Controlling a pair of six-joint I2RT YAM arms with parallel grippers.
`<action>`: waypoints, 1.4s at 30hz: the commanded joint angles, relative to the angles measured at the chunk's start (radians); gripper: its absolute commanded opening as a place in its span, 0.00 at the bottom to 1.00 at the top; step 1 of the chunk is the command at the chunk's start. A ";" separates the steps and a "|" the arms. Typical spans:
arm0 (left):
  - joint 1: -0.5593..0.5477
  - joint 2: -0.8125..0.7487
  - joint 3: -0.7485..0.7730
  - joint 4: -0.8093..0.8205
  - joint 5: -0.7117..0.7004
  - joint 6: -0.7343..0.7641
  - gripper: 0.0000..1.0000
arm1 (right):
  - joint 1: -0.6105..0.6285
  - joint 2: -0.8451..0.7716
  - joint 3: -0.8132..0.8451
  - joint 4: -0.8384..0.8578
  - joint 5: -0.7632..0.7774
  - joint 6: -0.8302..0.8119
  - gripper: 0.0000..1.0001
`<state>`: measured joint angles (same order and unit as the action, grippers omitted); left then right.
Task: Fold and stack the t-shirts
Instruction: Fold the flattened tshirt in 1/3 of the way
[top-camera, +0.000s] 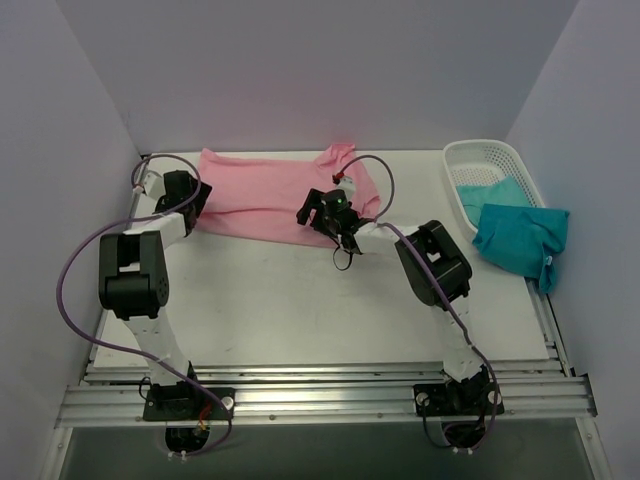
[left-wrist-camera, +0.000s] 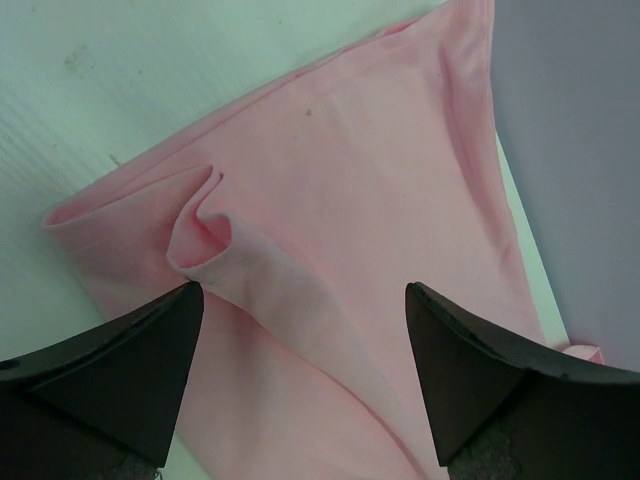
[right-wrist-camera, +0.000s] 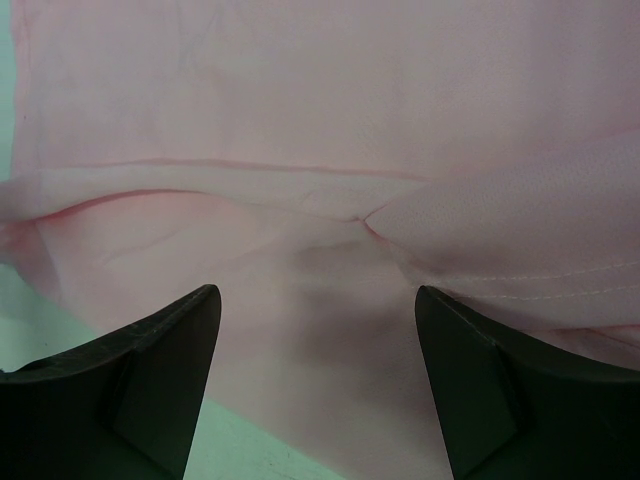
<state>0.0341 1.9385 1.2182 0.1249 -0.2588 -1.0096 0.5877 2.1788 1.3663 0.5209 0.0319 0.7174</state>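
The light pink t-shirt (top-camera: 265, 198) lies folded lengthwise across the back of the table. My left gripper (top-camera: 193, 205) is open at its left end, with a puckered fold of the pink shirt (left-wrist-camera: 330, 200) just ahead of my fingers (left-wrist-camera: 130, 370). My right gripper (top-camera: 322, 212) is open over the shirt's right part, low above the pink cloth (right-wrist-camera: 320, 150) with its seam. A teal t-shirt (top-camera: 522, 238) hangs over the basket's near end, and another teal one (top-camera: 490, 192) lies inside the basket.
The white lattice basket (top-camera: 470, 155) stands at the back right corner. Grey walls close in the left, back and right sides. The white table (top-camera: 300, 300) stretches from the shirt to the metal rails at the near edge.
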 joint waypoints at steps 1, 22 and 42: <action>0.000 0.037 0.061 0.033 -0.013 0.011 0.91 | -0.011 0.039 0.027 -0.015 -0.015 0.001 0.75; -0.002 0.315 0.424 0.019 -0.020 -0.017 0.90 | -0.049 0.068 0.040 -0.009 -0.055 -0.024 0.75; -0.002 0.141 0.519 -0.019 -0.100 0.042 0.90 | -0.104 -0.014 0.324 -0.131 0.017 -0.168 0.77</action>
<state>0.0334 2.2757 1.8469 0.0353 -0.3008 -0.9817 0.5186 2.2200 1.5303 0.4427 -0.0216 0.6312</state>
